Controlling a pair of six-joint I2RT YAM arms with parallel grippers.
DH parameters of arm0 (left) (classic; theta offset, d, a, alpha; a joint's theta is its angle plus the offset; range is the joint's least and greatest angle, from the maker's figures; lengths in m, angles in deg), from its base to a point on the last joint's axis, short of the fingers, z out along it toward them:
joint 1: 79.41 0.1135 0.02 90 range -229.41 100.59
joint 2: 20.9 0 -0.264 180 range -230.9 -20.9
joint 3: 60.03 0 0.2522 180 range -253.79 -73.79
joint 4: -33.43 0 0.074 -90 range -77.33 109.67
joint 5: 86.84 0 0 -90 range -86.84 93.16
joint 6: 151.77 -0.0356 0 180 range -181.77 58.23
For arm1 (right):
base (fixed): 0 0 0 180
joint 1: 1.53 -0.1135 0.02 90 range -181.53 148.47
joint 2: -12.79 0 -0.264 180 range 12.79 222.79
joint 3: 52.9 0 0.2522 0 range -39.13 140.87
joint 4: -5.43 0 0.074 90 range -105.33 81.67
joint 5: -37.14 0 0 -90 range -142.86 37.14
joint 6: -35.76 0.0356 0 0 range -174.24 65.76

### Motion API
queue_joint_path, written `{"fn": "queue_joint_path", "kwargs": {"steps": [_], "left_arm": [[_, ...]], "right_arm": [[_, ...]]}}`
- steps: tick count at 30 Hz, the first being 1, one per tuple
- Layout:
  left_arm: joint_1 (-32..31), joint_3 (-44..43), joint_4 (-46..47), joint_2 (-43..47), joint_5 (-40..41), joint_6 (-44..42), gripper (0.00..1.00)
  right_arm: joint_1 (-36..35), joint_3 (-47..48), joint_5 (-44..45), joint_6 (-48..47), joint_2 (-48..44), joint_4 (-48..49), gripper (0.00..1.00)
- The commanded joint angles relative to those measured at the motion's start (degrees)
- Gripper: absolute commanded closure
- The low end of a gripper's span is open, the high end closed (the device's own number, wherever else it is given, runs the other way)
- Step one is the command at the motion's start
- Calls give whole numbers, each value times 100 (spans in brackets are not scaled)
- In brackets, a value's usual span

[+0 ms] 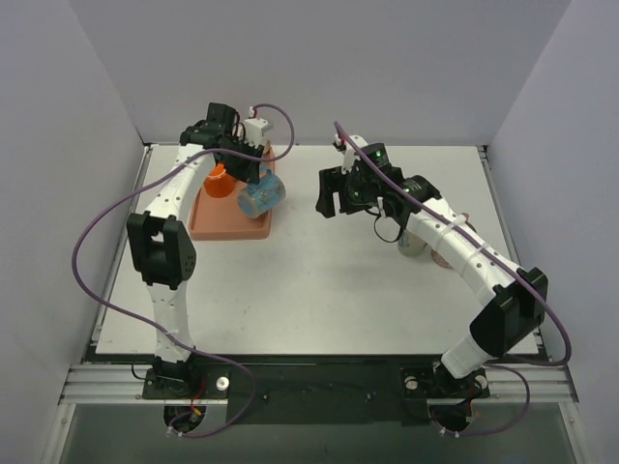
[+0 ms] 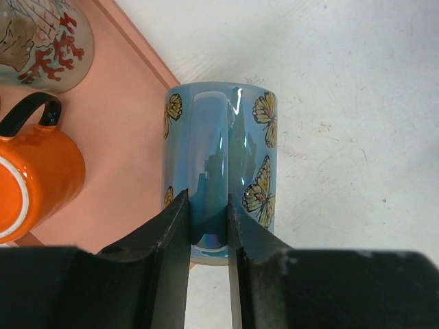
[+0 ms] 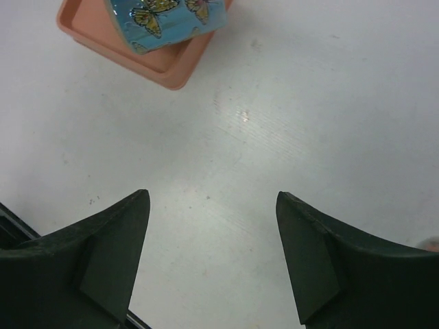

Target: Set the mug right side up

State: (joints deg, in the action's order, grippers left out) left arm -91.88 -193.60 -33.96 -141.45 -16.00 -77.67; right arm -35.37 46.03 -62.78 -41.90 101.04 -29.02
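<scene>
As left gripper (image 2: 207,203) pinches its handle, mug (image 2: 255,157) hangs.

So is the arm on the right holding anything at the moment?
No, the right gripper is wide open above the table, with nothing held in it.

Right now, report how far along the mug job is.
Done: the left gripper is shut on the handle of the blue mug. In hand: the mug hangs on its side above the rim of the tray, not yet upright. Left: turn it mouth up, set it down, release. The right gripper hangs open, moving.
</scene>
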Motion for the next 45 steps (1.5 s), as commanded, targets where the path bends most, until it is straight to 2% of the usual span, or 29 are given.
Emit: {"fn": "queue_joint_path", "kwargs": {"steps": [1,2,7,10,12,15,18,24,26,30,31,32,33,34,36,37,39,41,42,43,44,45], "left_arm": [[34,-517,177,541,-571,-229,100],[34,-482,116,602,-606,-238,100],[34,-429,-113,1121,-1246,-335,100],[-18,-333,-244,1428,-1573,-326,100],[-88,-254,-236,1595,-1705,-317,100],[-168,-306,-315,1710,-1890,-308,100],[-203,-429,-359,1754,-2135,-133,100],[-317,-438,-456,1807,-2250,-185,100],[-335,-412,-456,1825,-2277,-203,100],[-335,-622,-359,1763,-2399,-54,100],[-344,-640,-316,1737,-2478,34,100],[-353,-623,-237,1728,-2505,87,100],[-361,-614,-210,1728,-2523,131,100],[-361,-544,-175,1728,-2558,149,100],[-326,-456,-122,1719,-2567,158,100],[-318,-412,-104,1719,-2593,149,100],[-291,-315,-51,1693,-2567,184,100],[-274,-236,97,1649,-2505,367,100],[-256,-227,115,1614,-2470,438,96],[-256,-236,133,1596,-2400,447,68],[-256,-262,133,1570,-2330,456,56],[-247,-314,90,1552,-2155,430,36]], "right_arm": [[-17,141,-1004,75,359,740,26],[1,210,-1065,93,447,890,3],[141,659,-1846,234,904,1101,2],[395,633,-2434,619,879,1714,2],[519,501,-2594,795,861,2190,2],[554,580,-2726,761,957,2184,2],[546,441,-3121,1120,1054,2498,2],[493,255,-3139,1332,1019,2921,6],[440,360,-3201,1385,1106,2956,10],[274,378,-3534,1832,1396,3490,24],[256,361,-3692,2182,1440,3710,33],[221,343,-3780,2403,1545,4086,38],[212,308,-3947,2753,1599,4325,54],[212,290,-4009,2957,1651,4736,64],[247,176,-4071,3256,1582,4977,95],[264,80,-3993,3214,1468,4961,100],[273,88,-3774,2758,1231,4383,100],[230,263,-3195,1872,994,2623,100],[194,290,-2853,1373,923,2309,100],[159,247,-2589,1255,757,1810,100],[159,194,-2212,1123,686,1631,100],[159,28,-2034,1104,502,1438,100]]}}
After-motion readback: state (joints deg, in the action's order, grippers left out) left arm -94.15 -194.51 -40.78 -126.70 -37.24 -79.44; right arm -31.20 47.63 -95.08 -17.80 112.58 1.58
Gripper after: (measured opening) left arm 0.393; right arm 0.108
